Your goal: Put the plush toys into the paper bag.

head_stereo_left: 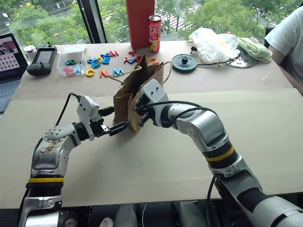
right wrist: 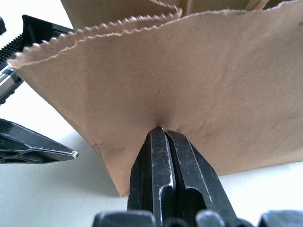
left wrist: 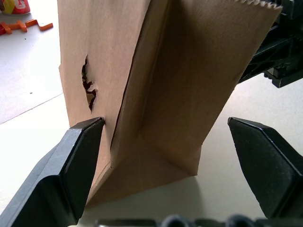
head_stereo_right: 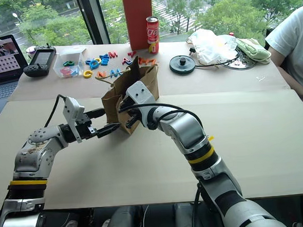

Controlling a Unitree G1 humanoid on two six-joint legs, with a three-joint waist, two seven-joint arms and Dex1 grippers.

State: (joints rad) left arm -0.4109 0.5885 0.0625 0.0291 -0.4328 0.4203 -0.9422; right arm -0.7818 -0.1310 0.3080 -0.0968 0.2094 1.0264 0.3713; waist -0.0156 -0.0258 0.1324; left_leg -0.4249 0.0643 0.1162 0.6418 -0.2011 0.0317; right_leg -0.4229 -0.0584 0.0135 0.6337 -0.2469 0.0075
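The desk (head_stereo_left: 276, 136) is spreading wide under a pale cover, with the bag (head_stereo_left: 132, 89) standing upright near its middle, mouth open to the top and cord handles arching over it. A small ragged tear (left wrist: 89, 87) is showing in the bag's side wall in the left wrist view, with something dark and reddish behind it; the toys themselves cannot be made out anywhere.

A person's white sleeve (head_stereo_left: 293, 38) is leaning in at 3 o'clock from the bag. A tall red box (head_stereo_left: 141, 16) is standing at 12 o'clock, with a red can (head_stereo_left: 155, 33) just beside it. A laptop (head_stereo_left: 2, 68) is sitting at 10 o'clock at the desk's edge, and a white plastic bag (head_stereo_left: 211, 44) is lying at 1 o'clock next to a pale green mitt (head_stereo_left: 255, 49).

The right hand (right wrist: 161, 130) is reaching in from 5 o'clock, its fingers pressed fully together and pinching the bag's near wall, which is puckering at the tips. The left hand (left wrist: 165, 137) is hovering at 8 o'clock from the bag, its fingers (left wrist: 80, 156) spread wide to either side of the bag's lower corner; one is sitting right against the paper, and it is gripping nothing.

Coloured letters (head_stereo_left: 103, 62) are lying scattered at 11 o'clock, beside a clear box (head_stereo_left: 71, 62) and a black controller (head_stereo_left: 43, 61). A dark disc (head_stereo_left: 184, 62) is resting at 1 o'clock.
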